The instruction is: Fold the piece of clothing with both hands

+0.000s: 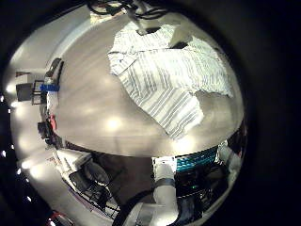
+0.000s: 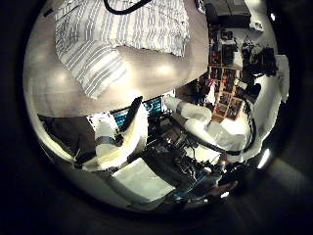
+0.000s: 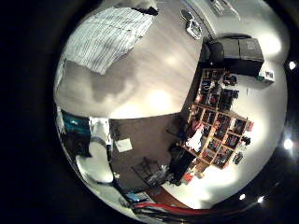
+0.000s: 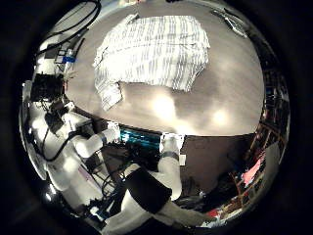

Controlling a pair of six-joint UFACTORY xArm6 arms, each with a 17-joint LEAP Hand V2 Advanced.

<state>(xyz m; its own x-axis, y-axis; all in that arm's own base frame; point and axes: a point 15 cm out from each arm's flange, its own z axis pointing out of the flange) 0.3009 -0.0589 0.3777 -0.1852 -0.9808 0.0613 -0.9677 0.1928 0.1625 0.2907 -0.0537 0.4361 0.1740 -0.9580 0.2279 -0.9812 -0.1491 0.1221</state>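
A striped shirt [image 1: 169, 71] lies spread flat on the table [image 1: 89, 108], with one sleeve reaching out toward the table's edge. It also shows in the left thumb side palm view [image 2: 117, 39], the right little finger side palm view [image 3: 112, 37] and the right thumb side palm view [image 4: 156, 54].
White arm segments show beyond the table's edge [image 4: 88, 142] [image 4: 166, 157] [image 1: 165, 193]. Small items sit at one table end [image 1: 42, 89]. A shelf full of goods [image 3: 220, 117] and a dark box [image 3: 234, 51] stand beside the table.
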